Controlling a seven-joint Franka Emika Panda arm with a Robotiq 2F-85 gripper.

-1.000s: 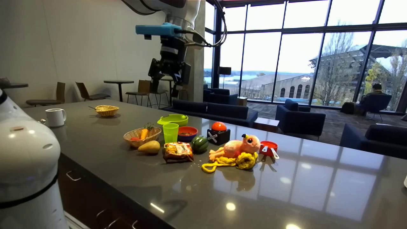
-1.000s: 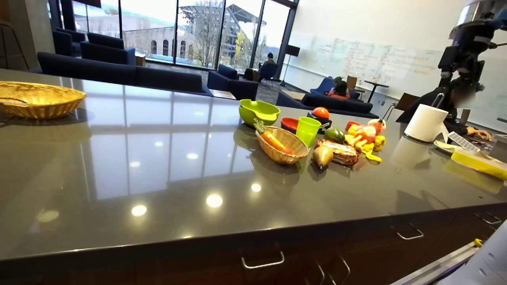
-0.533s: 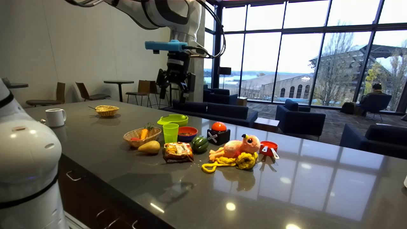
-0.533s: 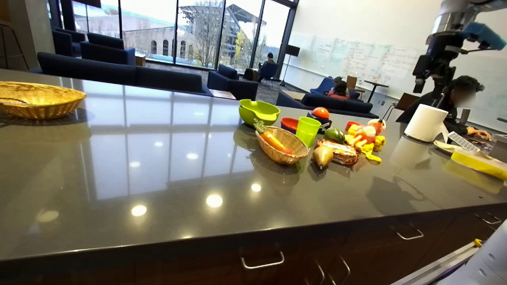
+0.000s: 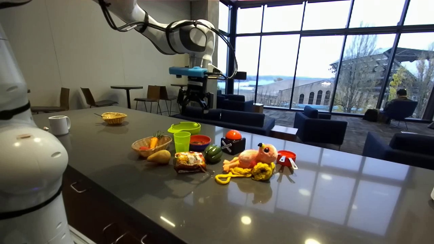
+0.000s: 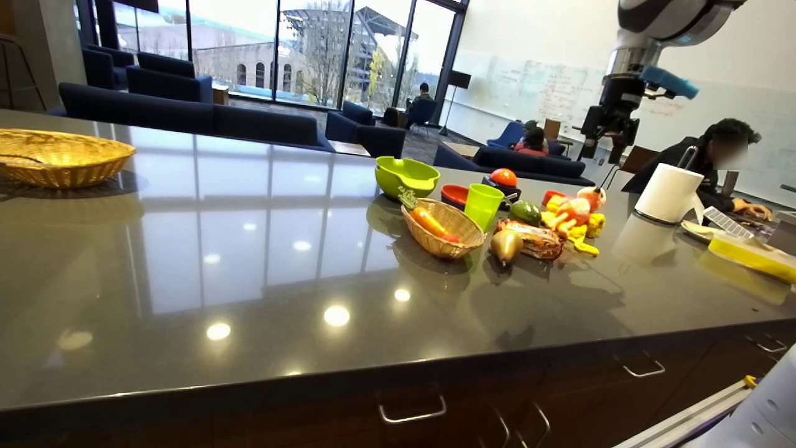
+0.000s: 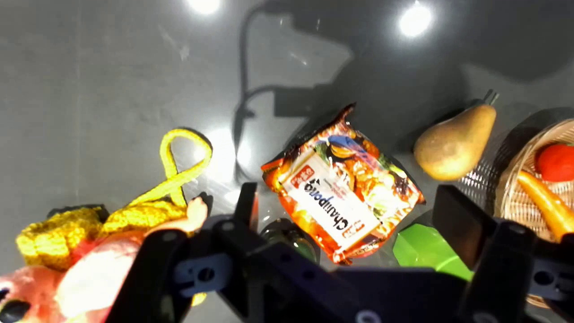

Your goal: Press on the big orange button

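The big orange button [image 5: 233, 135] is a dome on a black box [image 5: 237, 145] with a white cross on its side. It also shows in an exterior view [image 6: 504, 177], partly behind the green cup, and is out of the wrist view. My gripper [image 5: 195, 107] hangs in the air above the counter, pointing down, higher than the button and apart from it. In the wrist view the gripper [image 7: 352, 202] has its two fingers wide apart with nothing between them. Below them lies a noodle packet [image 7: 336, 193] on the counter.
Around the button stand a green cup [image 5: 182, 141], a red and blue bowl [image 5: 199, 142], a green gourd [image 5: 213, 153], a pink plush bird [image 5: 251, 157] and red measuring cups [image 5: 286, 158]. A pear [image 5: 159, 157] and basket [image 5: 139, 146] lie further off. A paper roll [image 6: 668, 194] stands on the counter.
My gripper has come down and moved across above the counter, towards the group of objects. It stays open. The button and the other objects have not moved.
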